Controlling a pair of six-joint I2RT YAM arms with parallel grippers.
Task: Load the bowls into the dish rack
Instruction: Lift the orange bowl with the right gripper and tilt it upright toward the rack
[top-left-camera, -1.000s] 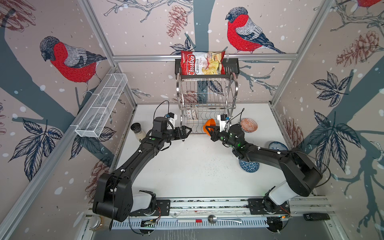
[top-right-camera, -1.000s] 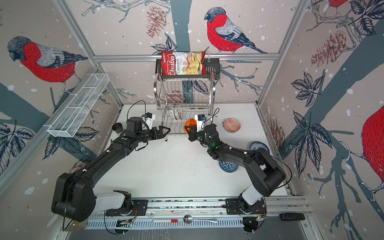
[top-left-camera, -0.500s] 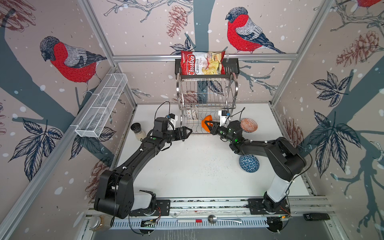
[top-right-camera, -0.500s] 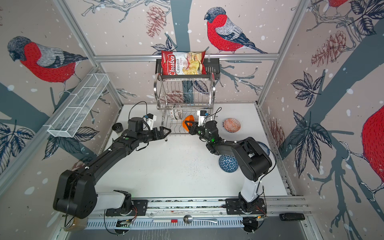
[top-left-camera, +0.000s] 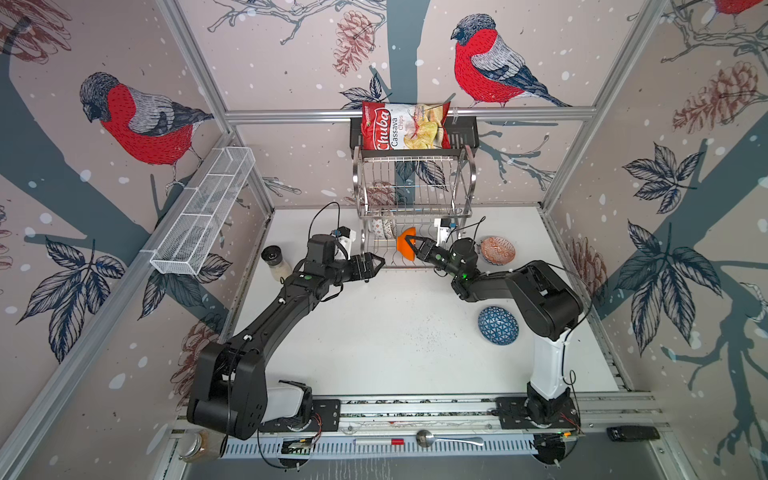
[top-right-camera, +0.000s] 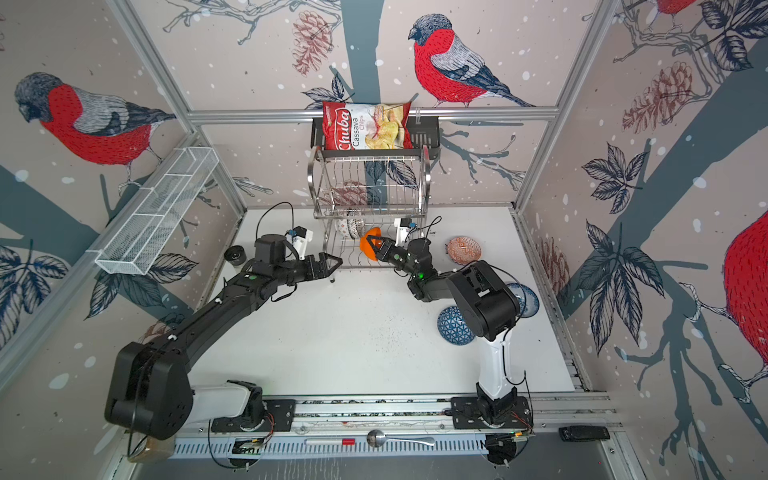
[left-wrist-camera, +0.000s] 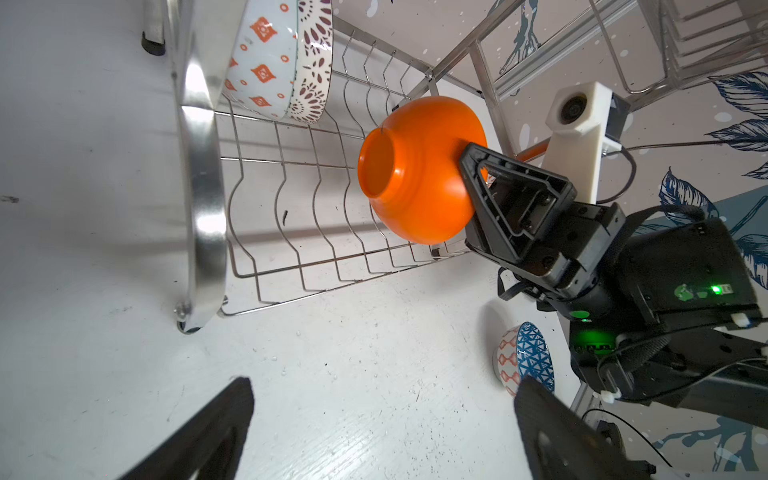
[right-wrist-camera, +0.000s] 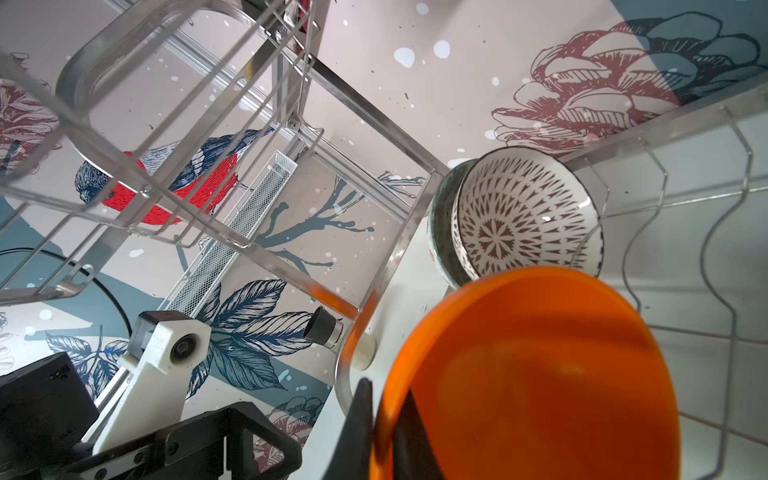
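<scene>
My right gripper (top-left-camera: 411, 245) (right-wrist-camera: 382, 399) is shut on the rim of the plain orange bowl (top-left-camera: 404, 249) (top-right-camera: 368, 248) (left-wrist-camera: 419, 174) (right-wrist-camera: 540, 374), one finger inside and one outside. It holds the bowl on edge over the lower shelf of the steel dish rack (top-left-camera: 415, 187) (top-right-camera: 370, 187) (left-wrist-camera: 199, 166). Two patterned bowls (top-left-camera: 384, 227) (left-wrist-camera: 266, 62) (right-wrist-camera: 519, 216) stand on edge at that shelf's left end. My left gripper (top-left-camera: 380, 262) (top-right-camera: 338, 262) (left-wrist-camera: 382, 386) hovers open and empty by the rack's front left leg.
On the table right of the rack lie a red-orange patterned bowl (top-left-camera: 497, 250), an upright blue-triangle bowl (top-left-camera: 497, 325) (left-wrist-camera: 525, 357) and a blue-floral bowl (top-right-camera: 525, 299) half behind my right arm. A shaker jar (top-left-camera: 274, 262) stands left of the rack. A white mesh basket (top-left-camera: 203, 216) hangs on the left wall.
My right gripper has carried the orange bowl a little leftward, deeper over the rack's lower shelf, and the right elbow has folded inward. The left arm has barely moved.
</scene>
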